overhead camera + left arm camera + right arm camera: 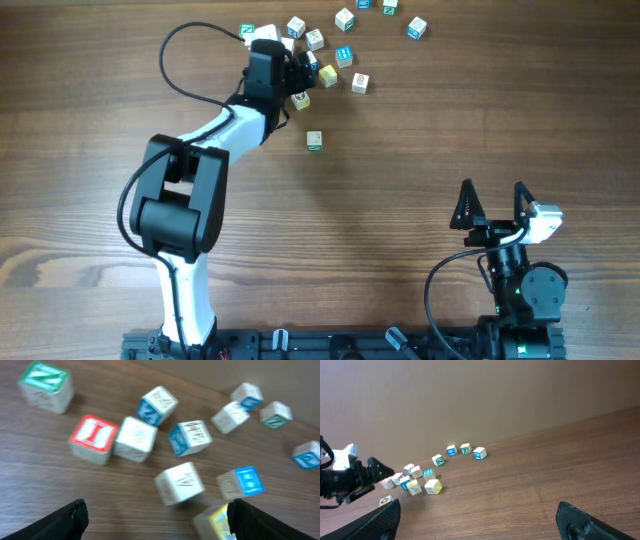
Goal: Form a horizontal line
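Nearest me, the right end effector (492, 208) hangs over the worktop (400, 150) with its fingers spread wide and nothing between them. Farther out, a whitish cube with a green mark (314, 140) lies alone. Just beyond it, a pale yellow cube (300, 99) sits beside the left end effector (157, 515), which is also spread and empty among the loose letter cubes (345, 52). I see no row of three formed yet.

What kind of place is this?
Probably a robot test bench: a left arm and a right arm at a wooden table, with little letter cubes scattered on it.
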Tool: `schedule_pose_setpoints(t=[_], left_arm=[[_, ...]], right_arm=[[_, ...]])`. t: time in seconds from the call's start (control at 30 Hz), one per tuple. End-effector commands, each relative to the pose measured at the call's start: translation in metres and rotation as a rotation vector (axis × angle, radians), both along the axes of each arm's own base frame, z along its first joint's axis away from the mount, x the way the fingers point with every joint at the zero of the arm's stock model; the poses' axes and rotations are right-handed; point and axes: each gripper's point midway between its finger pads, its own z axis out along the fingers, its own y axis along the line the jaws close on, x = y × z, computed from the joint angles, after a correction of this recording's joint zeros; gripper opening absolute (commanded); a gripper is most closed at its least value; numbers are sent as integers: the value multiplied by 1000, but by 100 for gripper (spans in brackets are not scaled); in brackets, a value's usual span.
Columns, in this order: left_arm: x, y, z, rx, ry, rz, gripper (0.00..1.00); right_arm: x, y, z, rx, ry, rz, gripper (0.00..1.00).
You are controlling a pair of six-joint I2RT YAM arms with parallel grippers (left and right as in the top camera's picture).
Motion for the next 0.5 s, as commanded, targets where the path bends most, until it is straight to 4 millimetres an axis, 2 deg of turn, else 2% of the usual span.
schedule_pose_setpoints(t=[0.0,0.33,0.47], left_arm=[[-2,-20,2,34,-40,-75,95],[9,-23,23,57,-147,-59,98],[8,-28,25,54,-153,-66,98]], right_arm=[[0,1,2,-17,-9,8,100],[0,1,2,-17,-9,8,100],[0,1,2,-17,-9,8,100]])
